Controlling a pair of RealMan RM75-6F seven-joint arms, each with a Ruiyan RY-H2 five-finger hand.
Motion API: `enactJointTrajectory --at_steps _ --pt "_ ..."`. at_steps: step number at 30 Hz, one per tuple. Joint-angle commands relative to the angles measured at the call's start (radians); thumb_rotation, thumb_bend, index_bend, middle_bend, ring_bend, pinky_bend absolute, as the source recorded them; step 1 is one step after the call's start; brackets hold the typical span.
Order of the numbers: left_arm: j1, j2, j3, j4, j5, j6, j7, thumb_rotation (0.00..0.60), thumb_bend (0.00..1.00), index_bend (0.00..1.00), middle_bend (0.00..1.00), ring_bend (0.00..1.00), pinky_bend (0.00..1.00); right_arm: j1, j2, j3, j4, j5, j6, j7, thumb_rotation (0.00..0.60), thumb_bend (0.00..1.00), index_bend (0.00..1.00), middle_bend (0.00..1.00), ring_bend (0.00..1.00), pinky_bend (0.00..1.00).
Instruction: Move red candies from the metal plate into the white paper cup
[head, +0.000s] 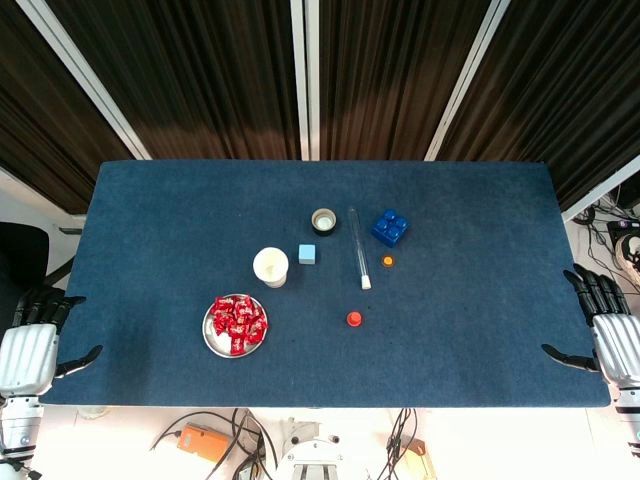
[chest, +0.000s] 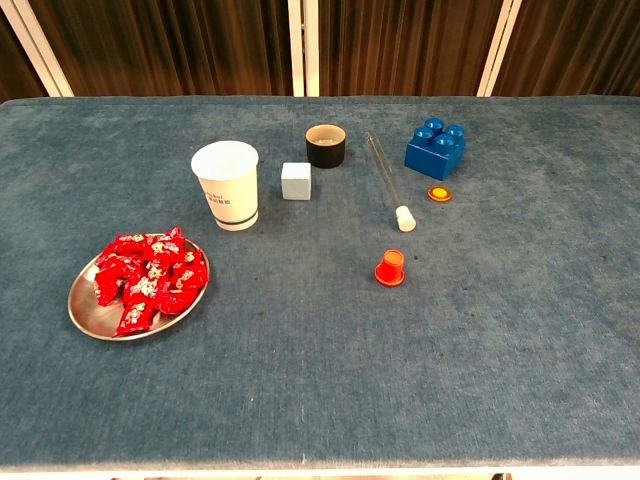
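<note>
both hands, left hand (head: 30, 350) and right hand (head: 608, 335), rest open-fingered at the tabletop (head: 470, 330) edges; red candies (chest: 148, 278) piled on metal plate (chest: 88, 318), white paper cup (chest: 227, 185) just behind for short transfers.

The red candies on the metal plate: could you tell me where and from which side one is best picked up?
I'd pinch a candy on top of the red candies by its wrapper, coming straight down. They lie heaped and overlapping on the shallow metal plate, so side access looks blocked. The left hand, open at the table edge, is nearer.
</note>
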Motion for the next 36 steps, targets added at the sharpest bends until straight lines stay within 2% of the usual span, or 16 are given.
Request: enactJointTrajectory --at_steps 1,5,8,9,12,17,23,28,36 --pt "-0.016 -0.006 -0.009 -0.02 0.022 -0.014 -0.013 0.6 0.08 0.24 0.27 0.16 0.01 0.011 0.016 0.008 -0.023 0.001 -0.008 -0.021 0.6 0.06 0.0 0.0 0.0 0.03" --pt "-0.06 -0.031 -0.039 -0.054 0.07 -0.024 0.018 0.6 0.08 0.24 0.31 0.23 0.11 0.016 0.038 0.019 -0.052 0.002 0.001 -0.043 0.6 0.06 0.0 0.0 0.0 0.03" --pt "-0.106 -0.06 -0.06 -0.08 0.1 -0.058 0.053 0.6 0.08 0.25 0.42 0.34 0.25 0.018 0.047 0.025 -0.061 0.008 0.003 -0.044 0.6 0.06 0.0 0.0 0.0 0.03" --pt "-0.122 -0.068 -0.067 -0.088 0.103 -0.075 0.064 0.6 0.08 0.27 0.48 0.41 0.33 0.018 0.049 0.027 -0.062 0.009 0.003 -0.043 0.6 0.06 0.0 0.0 0.0 0.03" --pt "-0.201 -0.115 -0.094 -0.11 0.093 -0.177 0.091 0.6 0.1 0.3 0.64 0.59 0.56 0.022 0.051 0.03 -0.06 0.016 -0.001 -0.037 0.6 0.06 0.0 0.0 0.0 0.03" --pt "-0.307 -0.218 -0.128 -0.068 0.013 -0.329 0.177 0.6 0.13 0.32 0.78 0.75 0.75 0.031 0.049 0.03 -0.053 0.028 -0.021 -0.031 0.6 0.06 0.0 0.0 0.0 0.03" --pt "-0.371 -0.329 -0.146 0.001 -0.08 -0.405 0.282 0.6 0.15 0.33 0.91 0.87 0.8 0.04 0.044 0.032 -0.043 0.044 -0.044 -0.025 0.6 0.06 0.0 0.0 0.0 0.03" --pt "-0.41 -0.388 -0.151 0.057 -0.141 -0.446 0.331 0.6 0.19 0.37 0.92 0.89 0.8 0.047 0.039 0.033 -0.035 0.057 -0.061 -0.022 0.6 0.06 0.0 0.0 0.0 0.03" --pt "-0.421 -0.44 -0.124 0.106 -0.192 -0.453 0.368 0.6 0.19 0.39 0.92 0.89 0.8 0.056 0.029 0.032 -0.022 0.072 -0.086 -0.015 0.6 0.06 0.0 0.0 0.0 0.03"
